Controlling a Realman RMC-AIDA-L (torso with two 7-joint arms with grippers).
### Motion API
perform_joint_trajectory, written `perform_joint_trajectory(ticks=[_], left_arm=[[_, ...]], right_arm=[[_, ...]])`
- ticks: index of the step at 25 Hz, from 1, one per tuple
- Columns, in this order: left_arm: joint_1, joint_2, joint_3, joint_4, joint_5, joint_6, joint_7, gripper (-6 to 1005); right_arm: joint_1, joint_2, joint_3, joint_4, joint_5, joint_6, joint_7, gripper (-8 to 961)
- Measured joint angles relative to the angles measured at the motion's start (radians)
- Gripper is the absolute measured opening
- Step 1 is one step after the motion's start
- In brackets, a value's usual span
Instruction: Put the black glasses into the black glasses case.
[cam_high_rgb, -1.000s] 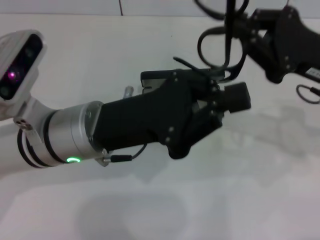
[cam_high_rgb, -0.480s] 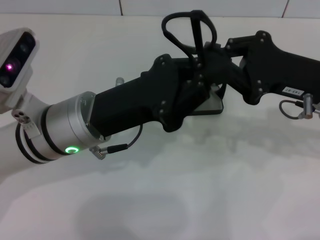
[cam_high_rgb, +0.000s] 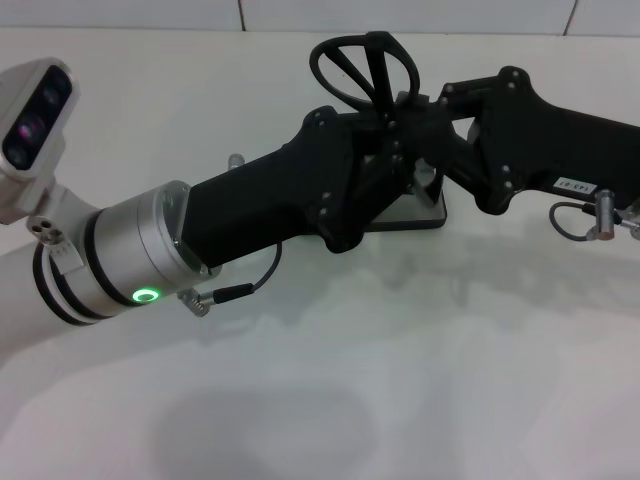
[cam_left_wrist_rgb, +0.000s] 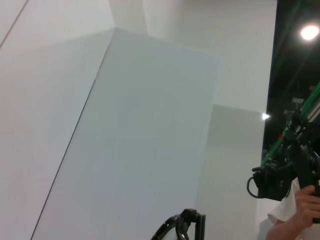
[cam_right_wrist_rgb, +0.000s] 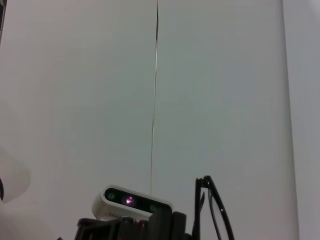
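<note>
The black glasses (cam_high_rgb: 364, 66) stand upright above the spot where my two grippers meet at the back centre of the table. My right gripper (cam_high_rgb: 420, 118) comes in from the right and is shut on the glasses' lower part. My left gripper (cam_high_rgb: 385, 140) comes in from the left and is right against the same spot. The black glasses case (cam_high_rgb: 428, 214) lies on the table under both grippers, mostly hidden by them. The glasses also show in the left wrist view (cam_left_wrist_rgb: 176, 228) and in the right wrist view (cam_right_wrist_rgb: 209, 210).
The white table (cam_high_rgb: 400, 380) stretches out in front of the arms. My left arm's silver wrist with a green light (cam_high_rgb: 146, 295) crosses the left half of the head view. A cable loop (cam_high_rgb: 580, 215) hangs under my right arm.
My right gripper has brought the glasses down and to the left from the top right. My left gripper has moved to meet them. Both now sit together over the case.
</note>
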Motion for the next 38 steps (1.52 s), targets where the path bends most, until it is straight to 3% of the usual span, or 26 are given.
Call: perform_joint_trajectory(ticks=[9, 17, 22, 26, 31, 38], left_arm=[[0.012, 0.004, 0.002, -0.001, 0.01, 0.006, -0.01, 40], [0.047, 0.034, -0.007, -0.001, 0.072, 0.083, -0.036, 41], [0.096, 0.06, -0.009, 0.005, 0.075, 0.126, -0.03, 41], [0.118, 0.067, -0.031, 0.004, 0.073, 0.128, -0.029, 41], [0.132, 0.068, -0.037, 0.0, 0.076, 0.129, -0.014, 42], [0.136, 0.067, -0.037, -0.003, 0.074, 0.13, -0.004, 42]], right_arm=[[0.0, -0.002, -0.009, 0.0, 0.0, 0.014, 0.006, 59], [-0.03, -0.014, -0.002, -0.087, -0.057, 0.079, 0.058, 60], [-0.063, -0.02, -0.002, -0.39, -0.403, 0.209, 0.288, 60], [-0.057, -0.005, -0.012, -0.623, -0.748, 0.244, 0.524, 60], [-0.009, -0.005, -0.046, -0.705, -0.931, 0.262, 0.639, 60], [0.055, -0.001, -0.23, -0.699, -1.126, 0.449, 0.698, 60]])
